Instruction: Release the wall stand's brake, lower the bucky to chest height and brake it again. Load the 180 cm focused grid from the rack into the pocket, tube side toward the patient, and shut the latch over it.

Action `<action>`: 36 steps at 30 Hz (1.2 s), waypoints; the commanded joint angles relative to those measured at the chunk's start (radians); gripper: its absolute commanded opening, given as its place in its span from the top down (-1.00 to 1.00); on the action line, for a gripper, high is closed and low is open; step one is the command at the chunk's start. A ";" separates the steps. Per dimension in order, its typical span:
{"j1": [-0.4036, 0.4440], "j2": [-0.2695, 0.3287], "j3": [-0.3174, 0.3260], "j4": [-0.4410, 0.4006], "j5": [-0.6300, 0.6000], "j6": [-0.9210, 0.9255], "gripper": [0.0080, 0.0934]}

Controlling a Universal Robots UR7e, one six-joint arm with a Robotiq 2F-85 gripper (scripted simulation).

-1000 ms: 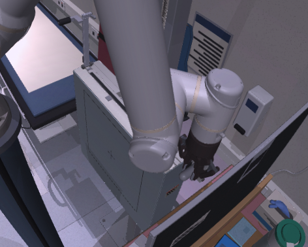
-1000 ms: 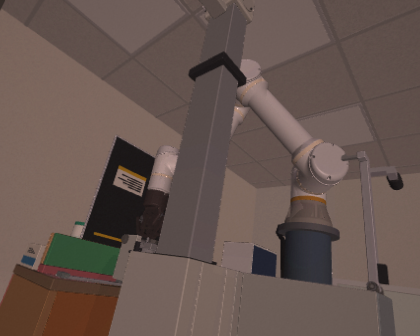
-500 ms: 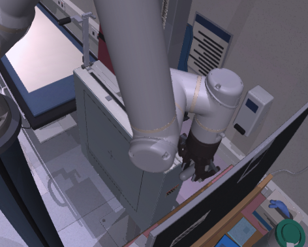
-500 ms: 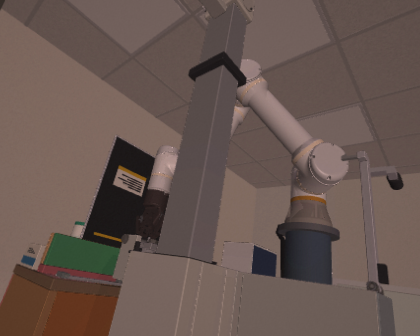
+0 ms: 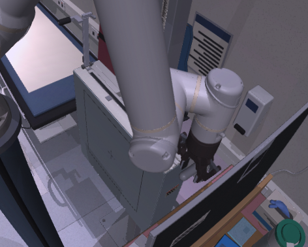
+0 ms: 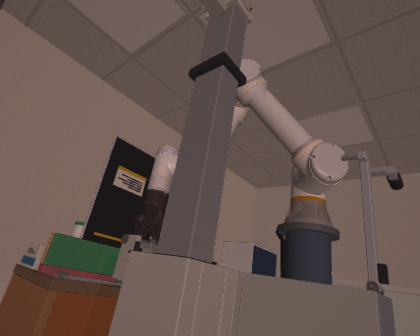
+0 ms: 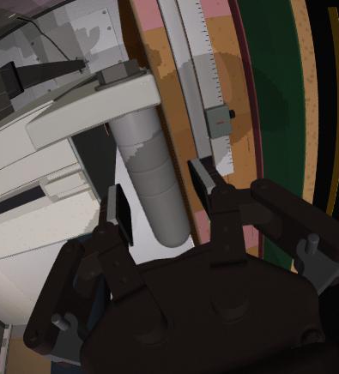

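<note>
At the side of the grey bucky box (image 5: 110,140) on the wall stand, a pale cylindrical handle (image 7: 153,171) sticks out from a flat bracket (image 7: 93,107). My gripper (image 7: 162,199) is open around this handle and holds nothing. In the side camera the gripper (image 5: 201,170) hangs low between the bucky and the rack. The bucky's top pocket slot (image 5: 107,88) lies open, with a thin upright latch post (image 5: 85,39) at its far end. A large dark grid panel (image 5: 231,192) leans in the wooden rack. The stand's column (image 6: 206,165) rises above the bucky.
Behind the bucky lies a blue-framed patient table (image 5: 41,65), and a wall poster (image 5: 208,45) and a white wall box (image 5: 254,109) hang further right. A green-lidded jar (image 5: 289,233) and a blue glove (image 5: 280,205) sit by the rack. My own arm (image 5: 139,81) crosses over the bucky.
</note>
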 commanded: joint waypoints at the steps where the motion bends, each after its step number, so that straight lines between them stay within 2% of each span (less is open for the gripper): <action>1: 0.000 -0.001 0.000 0.000 0.000 0.000 -0.05; 15: 0.000 -0.033 0.004 0.027 0.000 0.000 -0.05; 36: 0.000 -0.192 0.011 0.180 0.000 0.000 -0.05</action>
